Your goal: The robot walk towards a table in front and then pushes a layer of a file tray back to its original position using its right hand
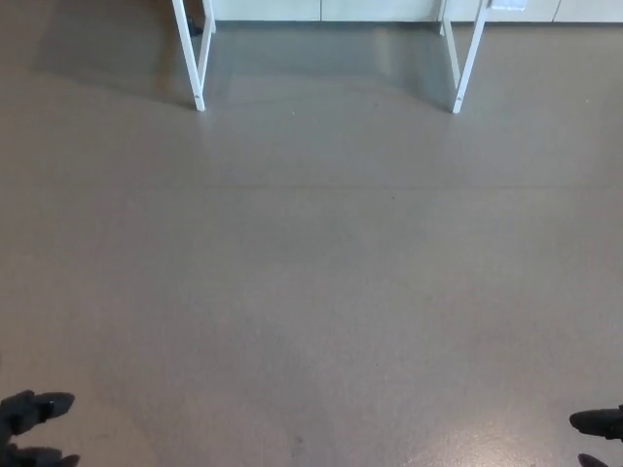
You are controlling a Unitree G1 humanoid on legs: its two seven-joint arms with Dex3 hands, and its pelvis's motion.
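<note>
File tray out of frame, nowhere in head view; position relative to either hand's fingers impossible to tell.

Only lower parts of white table legs (pixel 198 60) visible at top edge: one pair at upper left, a second pair (pixel 465 60) at upper right, both slanting slightly, feet planted on floor (pixel 311 253). Tabletop cropped off above. Strip of pale panels (pixel 321 10) behind legs along top edge. Soft shadow on floor between and beside the legs.

Floor plain grey-brown, filling nearly whole picture, faint sheen toward lower right.

Left hand (pixel 31 430) poking in at bottom left corner, black, low in frame, well apart from table legs. Fingers (pixel 54 401) spread apart, nothing between them, nothing held.

Right hand (pixel 600 435) just peeking in at bottom right corner, mostly cropped. Two dark fingertips (pixel 587 421) showing, apart from each other, empty, touching nothing.

Both hands over bare floor, far from the legs, wide stretch of floor between them.
</note>
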